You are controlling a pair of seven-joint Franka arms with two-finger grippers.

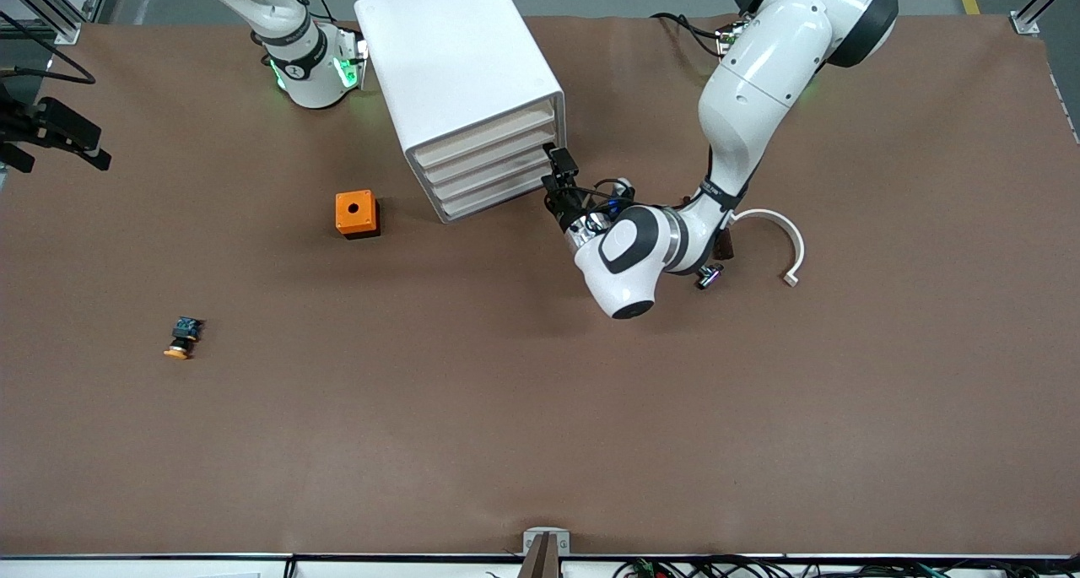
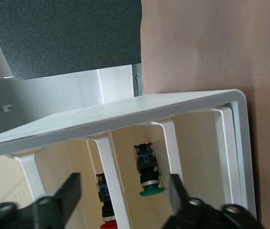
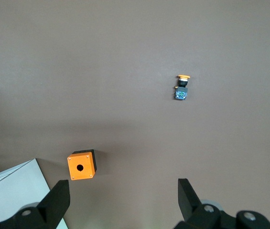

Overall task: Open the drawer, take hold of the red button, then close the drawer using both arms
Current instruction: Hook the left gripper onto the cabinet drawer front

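Note:
The white cabinet point(image 1: 456, 63) stands near the robots' bases, its four cream drawer fronts point(image 1: 489, 169) all pushed in. My left gripper point(image 1: 558, 171) is at the drawer fronts, at the cabinet's corner toward the left arm's end. In the left wrist view my left gripper point(image 2: 125, 177) is open, its fingers straddling a white divider point(image 2: 111, 162) without touching it. Inside, the red-capped button point(image 2: 103, 209) lies partly hidden by that divider, beside a green-capped one point(image 2: 149, 179). My right gripper point(image 3: 124, 183) hangs open and empty high over the table, near the orange box point(image 3: 81, 165).
The orange box point(image 1: 356, 213) with a hole sits on the table beside the cabinet, toward the right arm's end. A yellow-orange-capped button point(image 1: 181, 338) lies nearer the front camera. A white curved piece point(image 1: 780, 240) lies by the left arm.

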